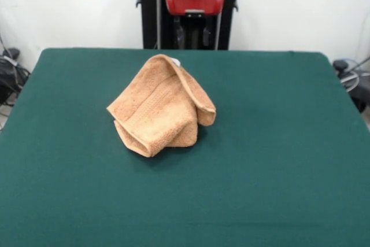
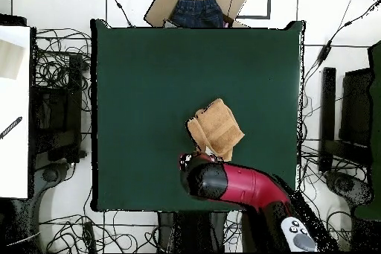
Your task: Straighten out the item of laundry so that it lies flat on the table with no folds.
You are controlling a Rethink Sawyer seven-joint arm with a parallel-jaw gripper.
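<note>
The towel [image 1: 163,105] sits crumpled in a loose heap near the middle of the desk [image 1: 277,160], somewhat toward the far half as the front view has it. It is tan-orange terry, folded over itself several times: one flap rises to a peak at the back and drapes down the right side in a rolled edge, while a thicker doubled fold lies at the lower left corner. A woven band runs across the broad front face. A small white spot, probably a label, peeks out at the top of the peak.

From above, the towel [image 2: 216,128] lies right of centre on the green desk [image 2: 141,80], with the red and black arm [image 2: 238,184] reaching in from the bottom edge, its dark end just beside the towel's near edge and perhaps over it. The hand itself is hidden beneath the arm in this view but its fingers show below the red housing at the top of the front view, and it is open.

Beyond the desk's far edge in the overhead view sits an open cardboard box [image 2: 195,4] holding something blue.
</note>
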